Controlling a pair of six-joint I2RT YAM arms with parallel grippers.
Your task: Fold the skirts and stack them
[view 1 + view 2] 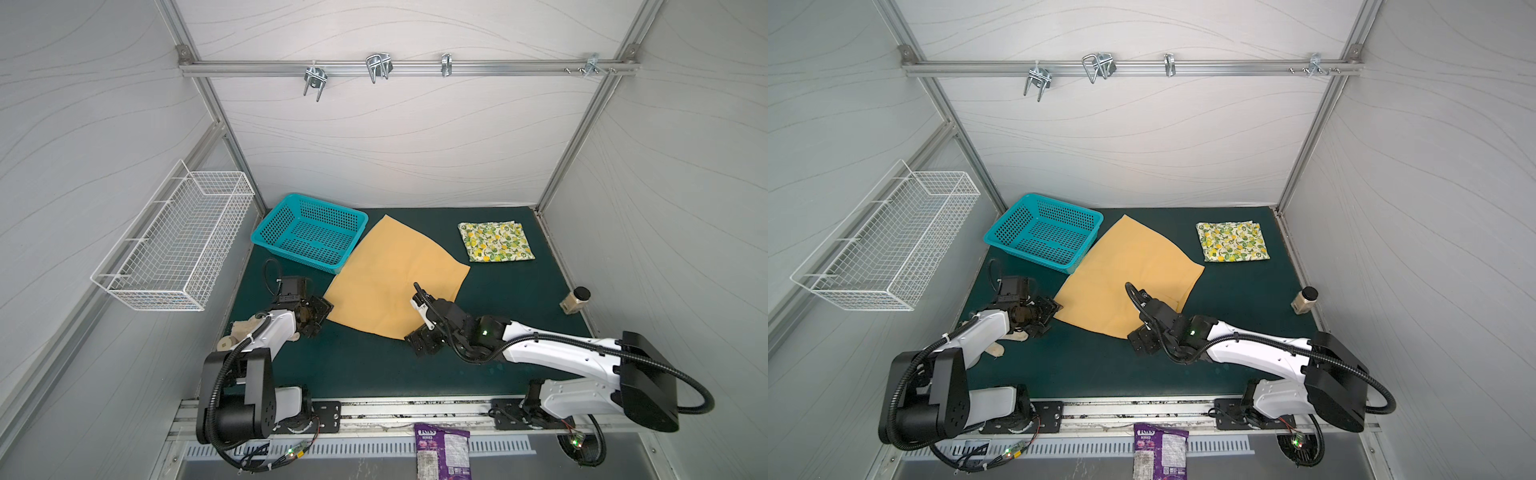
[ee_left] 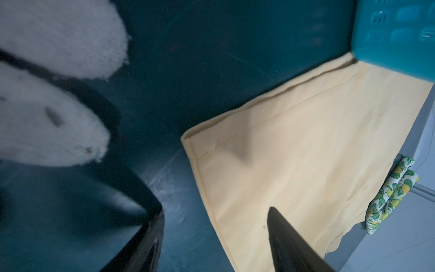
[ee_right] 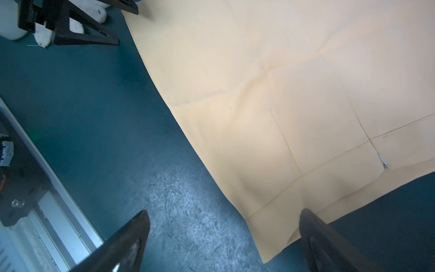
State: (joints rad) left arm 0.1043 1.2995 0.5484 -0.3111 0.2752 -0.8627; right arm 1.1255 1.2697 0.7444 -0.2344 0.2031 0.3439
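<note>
The mustard-yellow skirt [image 1: 390, 282] [image 1: 1125, 274] lies spread flat in the middle of the green mat. The lemon-print skirt [image 1: 496, 242] [image 1: 1232, 242] sits folded at the back right, also visible in the left wrist view [image 2: 390, 195]. My left gripper [image 1: 318, 319] [image 1: 1047, 320] is low at the yellow skirt's near-left corner. Its jaws are open, one finger over the cloth [image 2: 306, 153] and one over bare mat [image 2: 215, 212]. My right gripper [image 1: 417, 340] [image 1: 1142, 338] stands open at the near-right corner, which lies between its fingers [image 3: 223, 216]. Neither holds anything.
A teal plastic basket [image 1: 309, 235] touches the yellow skirt's far-left edge. A white wire basket [image 1: 174, 245] hangs on the left wall. Off-white work gloves lie under the left arm. A small bottle [image 1: 575, 301] stands at the mat's right edge. A snack packet [image 1: 442, 446] lies at the front.
</note>
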